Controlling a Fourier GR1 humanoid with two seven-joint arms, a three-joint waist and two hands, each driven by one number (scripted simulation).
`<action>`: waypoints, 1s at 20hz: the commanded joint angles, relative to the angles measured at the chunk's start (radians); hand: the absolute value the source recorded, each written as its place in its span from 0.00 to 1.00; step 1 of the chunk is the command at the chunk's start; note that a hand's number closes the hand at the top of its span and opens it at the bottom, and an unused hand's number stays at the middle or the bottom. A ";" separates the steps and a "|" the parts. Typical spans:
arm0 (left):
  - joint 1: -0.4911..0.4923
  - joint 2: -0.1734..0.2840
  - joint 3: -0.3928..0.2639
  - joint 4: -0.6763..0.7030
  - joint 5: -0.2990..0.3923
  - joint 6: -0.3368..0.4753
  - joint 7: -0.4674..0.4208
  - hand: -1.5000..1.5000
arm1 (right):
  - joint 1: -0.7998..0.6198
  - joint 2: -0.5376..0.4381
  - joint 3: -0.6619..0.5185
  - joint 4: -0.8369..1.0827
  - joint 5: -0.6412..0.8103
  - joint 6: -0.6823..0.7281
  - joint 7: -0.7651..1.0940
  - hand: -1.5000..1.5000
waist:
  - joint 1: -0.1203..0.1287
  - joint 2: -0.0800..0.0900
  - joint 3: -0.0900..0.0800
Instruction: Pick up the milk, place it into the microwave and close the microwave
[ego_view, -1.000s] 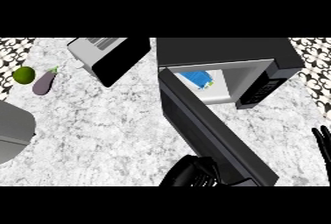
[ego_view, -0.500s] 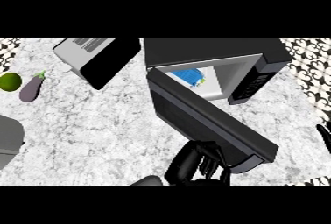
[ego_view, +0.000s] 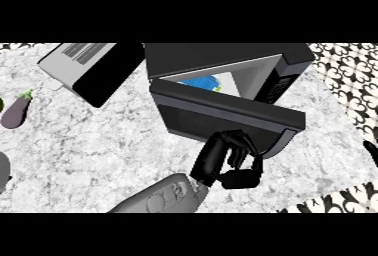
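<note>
One left hand (ego_view: 225, 162) – fingers (ego_view: 238, 142) clenched against microwave door (ego_view: 221, 112), milk (ego_view: 203, 82) inside, beyond

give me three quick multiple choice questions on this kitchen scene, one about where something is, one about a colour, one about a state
1. Where is the milk?
A. inside the microwave
B. beside the eggplant
C. in the hand

2. What colour is the eggplant?
A. orange
B. purple
C. white

3. How does the microwave door stand?
A. fully shut
C. taken off
B. partly open

Answers:
1 A: a blue and white carton shows through the gap, inside the microwave.
2 B: it lies purple at the counter's left edge.
3 B: a gap remains, with the left hand at the door's outer face.
</note>
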 joint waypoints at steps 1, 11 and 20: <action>-0.083 -0.004 0.040 0.053 0.066 0.026 0.003 1.00 | -0.010 -0.019 0.005 -0.027 -0.047 0.016 0.031 0.00 | -0.029 0.010 0.000; -0.179 -0.004 0.193 0.112 0.228 0.039 -0.114 1.00 | -0.018 -0.059 0.003 -0.064 -0.130 0.037 0.077 0.00 | -0.077 0.031 -0.003; -0.252 -0.004 0.238 0.214 0.316 0.011 -0.185 1.00 | -0.058 -0.109 -0.016 -0.084 -0.190 0.043 0.109 0.00 | -0.111 0.048 -0.001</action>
